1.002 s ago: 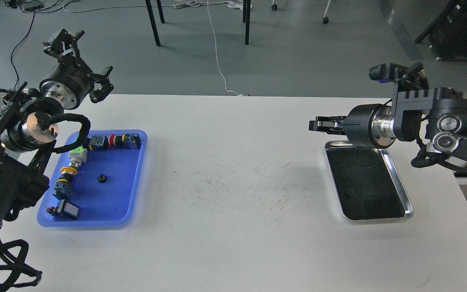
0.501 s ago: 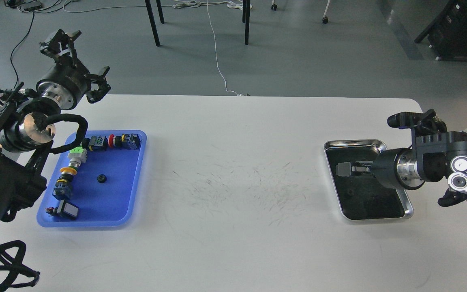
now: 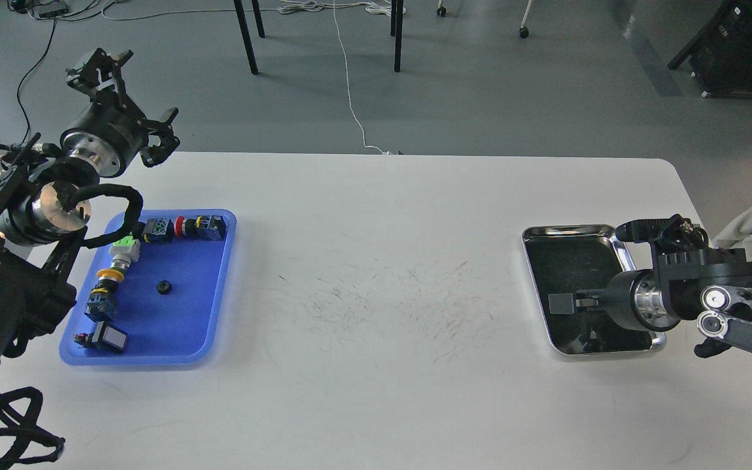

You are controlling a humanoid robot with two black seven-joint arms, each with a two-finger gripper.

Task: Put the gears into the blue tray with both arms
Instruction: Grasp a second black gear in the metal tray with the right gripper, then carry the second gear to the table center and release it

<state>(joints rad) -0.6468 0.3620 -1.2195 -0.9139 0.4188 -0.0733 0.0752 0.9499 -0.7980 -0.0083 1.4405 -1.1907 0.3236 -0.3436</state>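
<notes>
Looking for the next gear, we cannot make one out on the dark floor of the steel tray (image 3: 630,264); the only gear (image 3: 164,286) we see lies flat in the blue tray (image 3: 219,287), apart from the push-button switches (image 3: 184,228). Our right gripper (image 3: 562,303) hangs over the steel tray's near half, pointing left, fingers too end-on to tell whether they are parted. Our left gripper (image 3: 129,104), splayed wide and empty, sits behind the blue tray, so we judge the right arm nearer.

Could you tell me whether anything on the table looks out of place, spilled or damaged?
Nothing is spilled or tipped. The one oddity is wear: the white table has a patch of fine dark scratch marks across its middle, between the blue tray and the steel tray.
</notes>
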